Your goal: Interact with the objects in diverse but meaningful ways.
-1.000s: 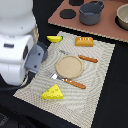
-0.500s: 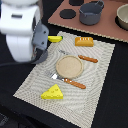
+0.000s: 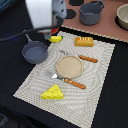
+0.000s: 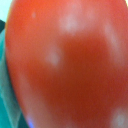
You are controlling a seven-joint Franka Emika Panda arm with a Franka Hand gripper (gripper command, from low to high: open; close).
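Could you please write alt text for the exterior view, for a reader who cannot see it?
A round tan plate sits mid-placemat between an orange-handled fork and knife. A cheese wedge, bread loaf, banana and small grey pan surround it; the white robot arm looms above.

The red tomato (image 4: 70, 65) fills nearly the whole wrist view as a smooth, glossy, rounded red body with pale highlights, so close that it is blurred; in the exterior view it shows at the gripper. The yellow banana (image 3: 56, 38) with a green tip lies flat near the far edge of the striped mat (image 3: 30, 85), and the golden-brown bread loaf (image 3: 84, 41) lies flat on the mat to the exterior view's right of it, apart from it. The yellow cheese wedge (image 3: 52, 93) rests flat on the mat's near part, well apart from the other two.
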